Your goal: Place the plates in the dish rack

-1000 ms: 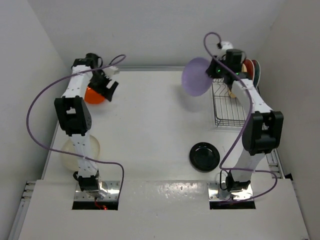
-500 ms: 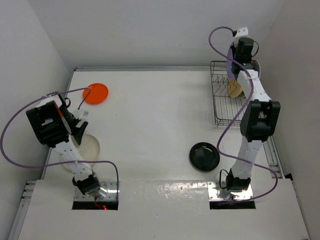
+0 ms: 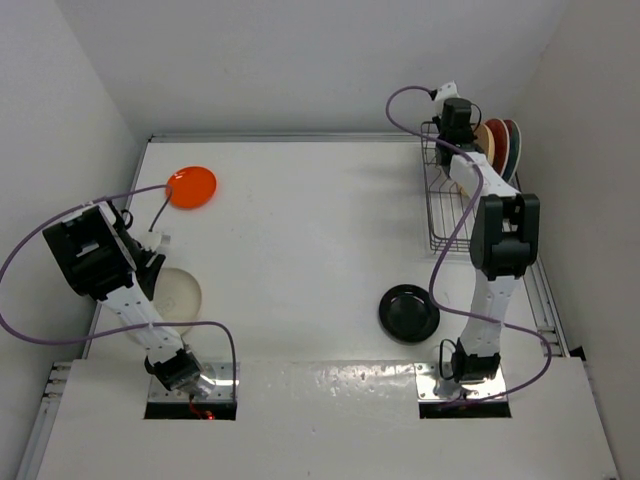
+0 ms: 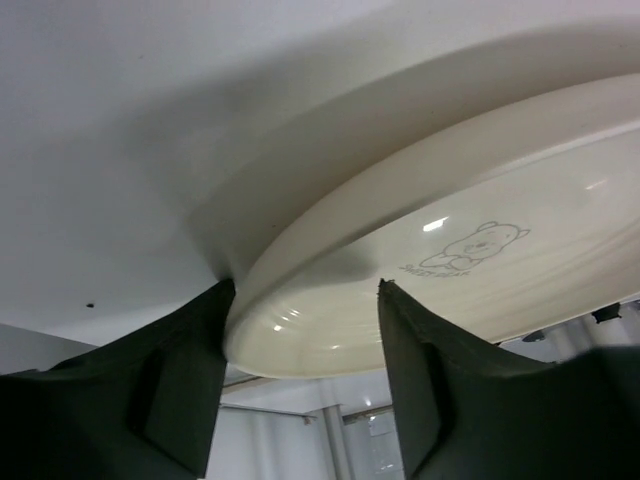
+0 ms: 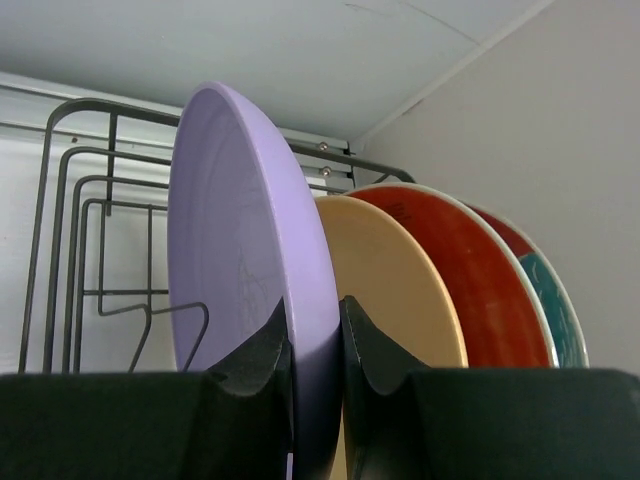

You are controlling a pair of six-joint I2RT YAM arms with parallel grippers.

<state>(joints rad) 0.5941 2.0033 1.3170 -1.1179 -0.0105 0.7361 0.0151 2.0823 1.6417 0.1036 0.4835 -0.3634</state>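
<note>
In the right wrist view my right gripper (image 5: 312,310) is shut on the rim of the lavender plate (image 5: 235,230). It holds the plate upright in the dish rack (image 5: 75,200), beside the pale yellow plate (image 5: 395,280), a red plate and a teal plate (image 5: 470,280). From above, that gripper (image 3: 455,120) covers the lavender plate. My left gripper (image 4: 305,290) is open, and its fingers straddle the rim of the cream-white plate (image 4: 470,280), which lies flat at the table's left (image 3: 175,295). The orange plate (image 3: 191,186) and the black plate (image 3: 408,312) lie apart on the table.
The rack (image 3: 452,215) stands against the right wall at the back, and its near slots hold nothing. White walls close in the table on the left, back and right. Purple cables loop off both arms.
The left arm swung from the orange plate down to the cream-white plate and its jaws narrowed. The right arm carried the lavender plate from above the table into the rack.
</note>
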